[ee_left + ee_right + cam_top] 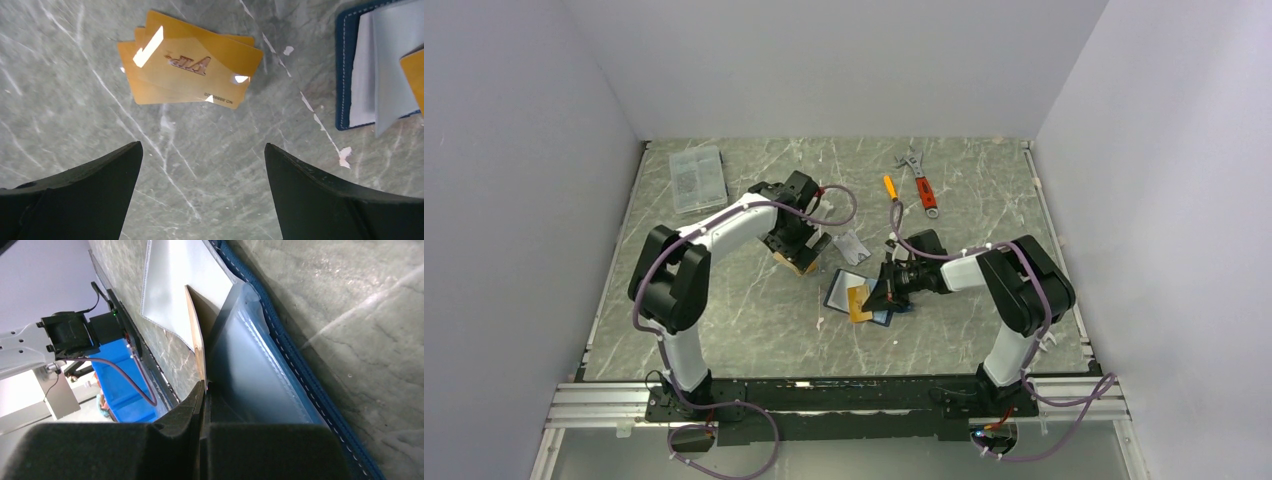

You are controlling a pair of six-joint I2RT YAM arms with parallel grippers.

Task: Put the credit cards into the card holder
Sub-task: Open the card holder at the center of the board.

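Right wrist: orange-gold card pinched edgewise between jaws, against card holder.

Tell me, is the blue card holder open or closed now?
Open. The card holder lies spread, its pale inner sleeves showing, and the right gripper holds an orange card between two sleeves.

The tabletop is grey-green with white veins like marble, and plain white walls stand on three sides of it. In the far left corner lies a clear compartment box, flat. In the far right part lies an adjustable wrench with a red handle. Near it, to its left, is a small screwdriver with an orange handle. The right wrist view shows a blue bin beyond the tabletop's edge.
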